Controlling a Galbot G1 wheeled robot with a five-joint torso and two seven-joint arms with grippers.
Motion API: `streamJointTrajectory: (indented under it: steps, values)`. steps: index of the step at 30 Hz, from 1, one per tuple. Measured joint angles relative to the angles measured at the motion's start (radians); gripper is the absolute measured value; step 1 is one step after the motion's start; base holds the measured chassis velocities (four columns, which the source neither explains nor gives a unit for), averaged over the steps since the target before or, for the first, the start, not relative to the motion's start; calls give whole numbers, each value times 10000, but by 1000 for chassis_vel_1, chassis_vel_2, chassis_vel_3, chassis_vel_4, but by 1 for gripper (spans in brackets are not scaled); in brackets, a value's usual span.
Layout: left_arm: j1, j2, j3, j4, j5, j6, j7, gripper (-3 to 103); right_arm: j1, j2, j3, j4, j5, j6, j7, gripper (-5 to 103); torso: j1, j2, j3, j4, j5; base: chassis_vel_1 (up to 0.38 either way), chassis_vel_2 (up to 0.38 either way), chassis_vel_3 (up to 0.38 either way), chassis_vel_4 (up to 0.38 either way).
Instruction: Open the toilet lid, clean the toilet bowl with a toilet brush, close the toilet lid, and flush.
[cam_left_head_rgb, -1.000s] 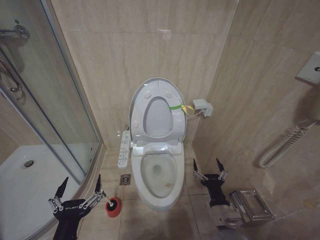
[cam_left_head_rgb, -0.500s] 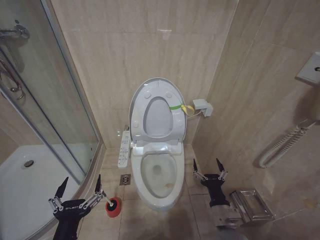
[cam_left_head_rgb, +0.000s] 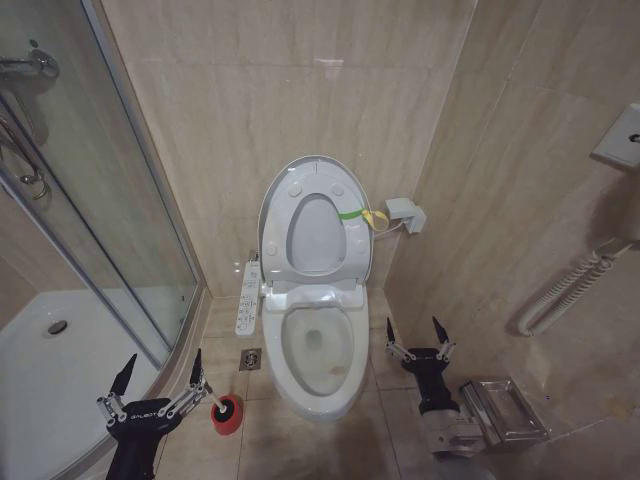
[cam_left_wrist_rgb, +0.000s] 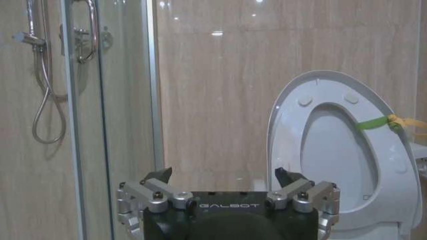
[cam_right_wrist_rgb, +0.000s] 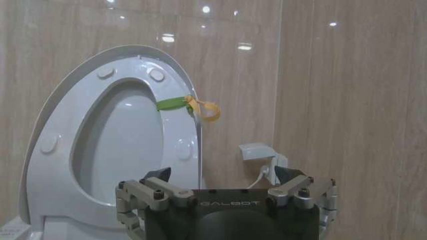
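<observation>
The toilet lid (cam_left_head_rgb: 312, 172) is raised against the wall above the toilet bowl (cam_left_head_rgb: 320, 352). The toilet brush (cam_left_head_rgb: 224, 409) is stood on the floor beside the left gripper (cam_left_head_rgb: 160, 368), fingers spread; the right gripper (cam_left_head_rgb: 414, 330) is likewise spread. The slim handle could be missed and its cup tipped.

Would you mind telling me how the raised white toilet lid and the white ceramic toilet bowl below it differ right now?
The glossy white plastic toilet lid stands upright against the wall, with the ring seat raised against it; the white ceramic toilet bowl lies open below, facing up. The lid is a flat, thin panel; the bowl is a deep basin. The lid looks clean; the bowl shows brownish staining inside. Both are white and oval.
</observation>
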Motion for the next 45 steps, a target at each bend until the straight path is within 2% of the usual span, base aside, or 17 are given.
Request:
streamJointTrajectory:
  steps: [45]
  values:
    - [0,0,0,0,0,0,0,100,0,0,0,0,0,0,0,100,0,0,0,0,0,0,0,0,0]
